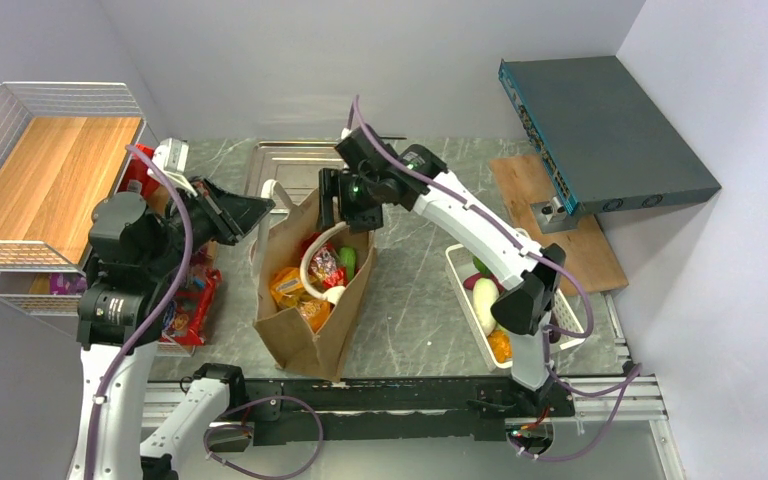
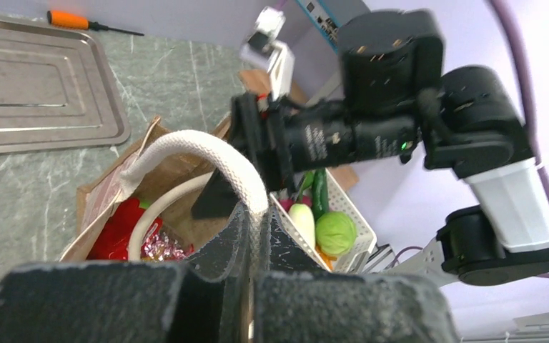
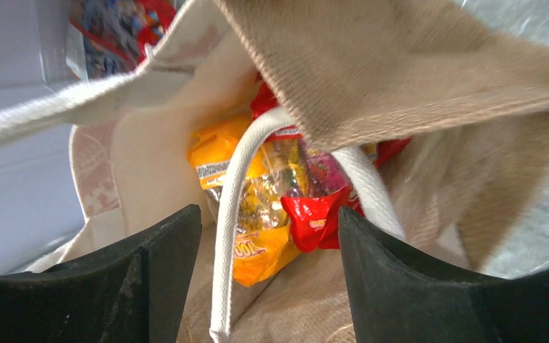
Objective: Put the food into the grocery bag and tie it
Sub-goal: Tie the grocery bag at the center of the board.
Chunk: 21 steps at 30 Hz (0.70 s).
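Top external view: the bag (image 1: 300,345) stands open at mid-table, between the arms. Inside it lie an orange packet (image 1: 285,285), a red packet (image 1: 325,268) and a green vegetable (image 1: 348,262).

The left gripper (image 1: 260,205) is at the bag's left upper edge. In the left wrist view its fingers (image 2: 221,250) are clenched on a white handle (image 2: 186,143), which arches up from the bag's rim and runs down into the pinch.

The right gripper (image 1: 348,222) reaches down over the bag's far rim. In the right wrist view its jaws stand apart, grasping nothing. The second handle (image 3: 232,214) loops between them over the orange packet (image 3: 257,250) and red packet (image 3: 314,221), touching neither finger. The first handle (image 3: 43,114) stretches off taut to the upper left.

More food is outside the bag. Red snack packs (image 1: 192,305) lie just left of it, beneath the left arm. A white basket (image 1: 457,262) to its right, under the right arm, holds a white vegetable (image 1: 484,305) and an orange piece (image 1: 500,345). A metal tray (image 1: 290,165) lies behind the bag.
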### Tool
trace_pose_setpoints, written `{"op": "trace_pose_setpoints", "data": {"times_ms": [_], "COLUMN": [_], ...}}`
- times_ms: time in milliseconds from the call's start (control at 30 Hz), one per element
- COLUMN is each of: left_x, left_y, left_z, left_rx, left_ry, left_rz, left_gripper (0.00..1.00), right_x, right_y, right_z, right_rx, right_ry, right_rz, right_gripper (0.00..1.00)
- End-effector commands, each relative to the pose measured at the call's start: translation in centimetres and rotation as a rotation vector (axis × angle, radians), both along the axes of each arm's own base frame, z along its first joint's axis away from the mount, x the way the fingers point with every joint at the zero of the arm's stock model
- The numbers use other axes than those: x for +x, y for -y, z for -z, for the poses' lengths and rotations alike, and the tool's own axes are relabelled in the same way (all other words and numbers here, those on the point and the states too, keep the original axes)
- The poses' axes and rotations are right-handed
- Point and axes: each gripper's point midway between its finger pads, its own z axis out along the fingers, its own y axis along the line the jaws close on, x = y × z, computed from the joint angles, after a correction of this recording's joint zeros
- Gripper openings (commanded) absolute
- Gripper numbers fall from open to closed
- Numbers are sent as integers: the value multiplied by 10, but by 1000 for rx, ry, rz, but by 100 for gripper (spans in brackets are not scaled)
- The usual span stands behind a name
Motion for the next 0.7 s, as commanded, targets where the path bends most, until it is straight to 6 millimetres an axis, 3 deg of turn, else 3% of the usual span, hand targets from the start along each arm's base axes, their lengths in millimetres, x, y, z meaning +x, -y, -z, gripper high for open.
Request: {"op": "trace_pose_setpoints", "data": {"times_ms": [0, 200, 500, 667], "left_x": [-4, -10, -26, -40], "left_y": [4, 6, 11, 18], "left_z": [-60, -85, -94, -102], "left_rx": [-111, -183, -234, -271], "left_ry": [183, 248, 252, 248], "left_rz": [12, 25, 79, 145], "left_gripper": [0, 0, 0, 0], "right_x": [-32, -38, -49, -58], "right_y": [-9, -14, -29, -45], "right_z": [4, 16, 66, 63], "right_rx": [-4, 2, 16, 24], "right_ry": [-67, -109, -186, -188], "right_rz": [-74, -48, 81, 126], "right_gripper": [71, 73, 69, 65]}}
